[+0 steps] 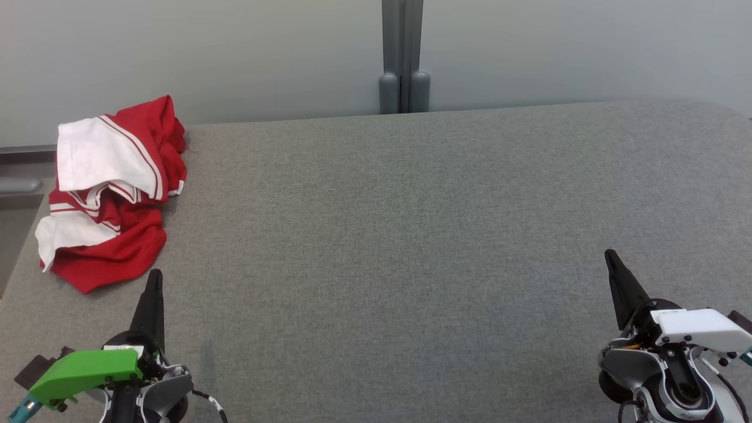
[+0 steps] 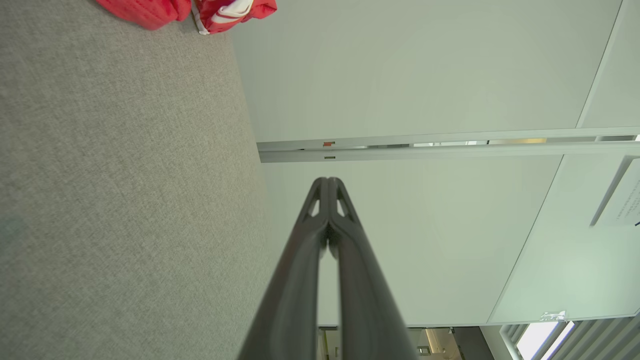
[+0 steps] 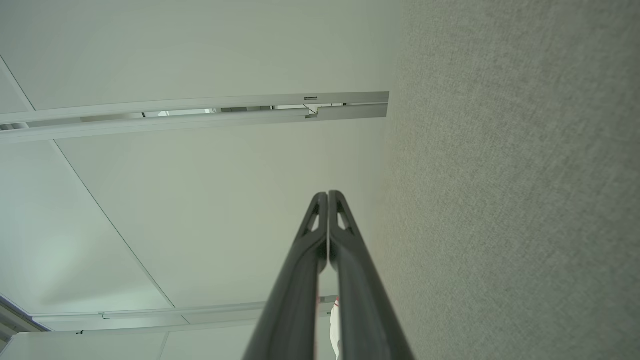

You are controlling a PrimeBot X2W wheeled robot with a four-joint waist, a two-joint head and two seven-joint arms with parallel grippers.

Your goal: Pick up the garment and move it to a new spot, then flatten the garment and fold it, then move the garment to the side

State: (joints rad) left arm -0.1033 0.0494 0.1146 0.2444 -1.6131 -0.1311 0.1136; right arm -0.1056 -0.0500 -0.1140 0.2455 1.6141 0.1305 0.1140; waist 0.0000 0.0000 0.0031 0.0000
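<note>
Head view: the crumpled red-and-white jersey (image 1: 111,194) looks soft and light; the left gripper (image 1: 154,276), closed and empty like the right gripper (image 1: 611,257), should pinch its near red hem.

Bare table (image 1: 388,235) between left gripper (image 1: 155,275) and right gripper (image 1: 610,255), free ahead of right fingers. Crumpled garment (image 1: 111,235) just ahead of left fingertips, slightly outward. Wall (image 1: 247,53) closes off far edge.

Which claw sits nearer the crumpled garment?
The left claw, green-housed, its tip just short of the red-and-white garment; the white-housed right claw is far off.
</note>
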